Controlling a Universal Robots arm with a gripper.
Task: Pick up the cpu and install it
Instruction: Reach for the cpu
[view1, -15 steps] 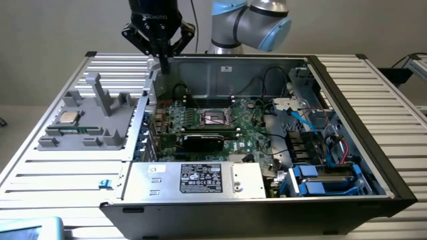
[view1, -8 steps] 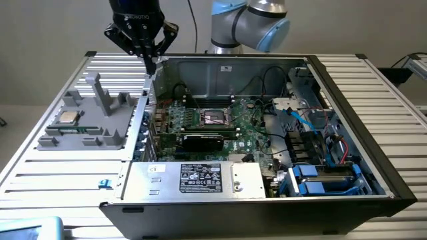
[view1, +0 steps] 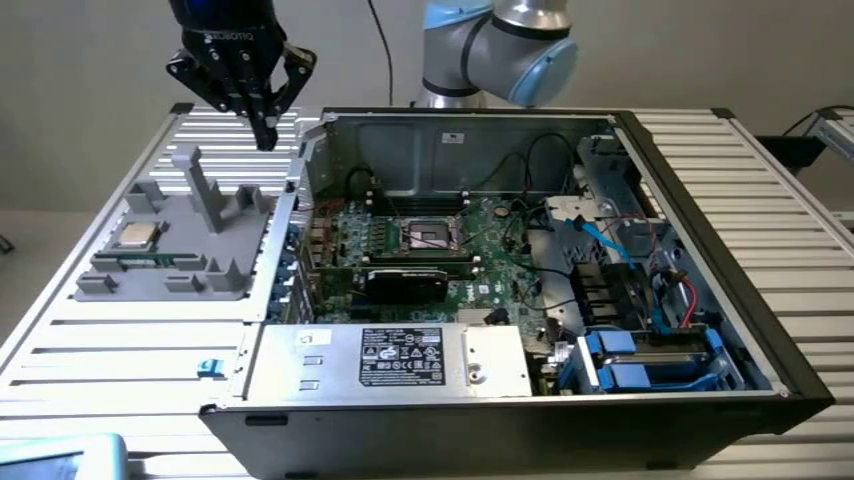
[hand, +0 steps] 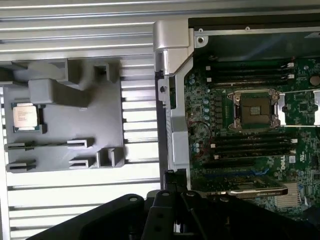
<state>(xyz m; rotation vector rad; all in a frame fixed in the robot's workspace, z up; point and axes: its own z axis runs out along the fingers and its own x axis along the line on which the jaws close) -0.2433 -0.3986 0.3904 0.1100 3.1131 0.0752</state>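
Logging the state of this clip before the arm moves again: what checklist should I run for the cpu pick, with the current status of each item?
1. cpu lies flat in the grey fixture, top uncovered: ok.
2. gripper carries nothing: ok.
3. gripper open for a pick: not ok, it is shut.
4. gripper over the cpu: not ok, it hangs above the case's left edge, well apart from the chip.
5. socket on the motherboard is uncovered, with no chip in it: ok.
6. Socket pins undamaged: cannot tell.
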